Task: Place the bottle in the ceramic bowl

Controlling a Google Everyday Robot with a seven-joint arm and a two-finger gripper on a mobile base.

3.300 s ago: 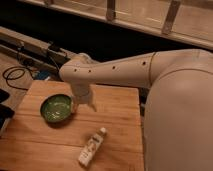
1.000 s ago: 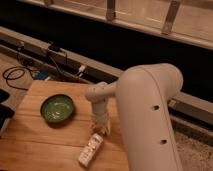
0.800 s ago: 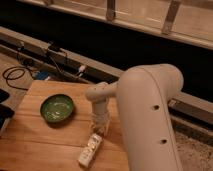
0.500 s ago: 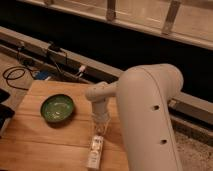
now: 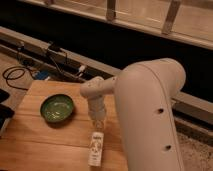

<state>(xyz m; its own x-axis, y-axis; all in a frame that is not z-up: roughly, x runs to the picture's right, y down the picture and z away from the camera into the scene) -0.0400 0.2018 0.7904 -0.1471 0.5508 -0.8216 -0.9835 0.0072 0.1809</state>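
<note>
Jaws: at the end of my white arm (image 5: 102, 92), pointed down over the bench, low at the 12 o'clock end of the bottle. They are closed.
Bottle: a small slim whitish plastic bottle with a pale, dark-printed label (image 5: 96, 148). It hangs from my jaws, its upper end lifted off the bench, its length running from 12 to 6 o'clock, outside the bowl. Its upper end sits between my jaws.
Bowl: a round shallow glossy green ceramic bowl with a darker rim (image 5: 57, 108). It stands upright, with nothing in it, at about 10 o'clock from the bottle and apart from it.
Bench: a light wooden top (image 5: 35, 145) carrying the bowl.
Beyond the bench: dark cables (image 5: 17, 75) lie on the floor at about 11 o'clock.
</note>
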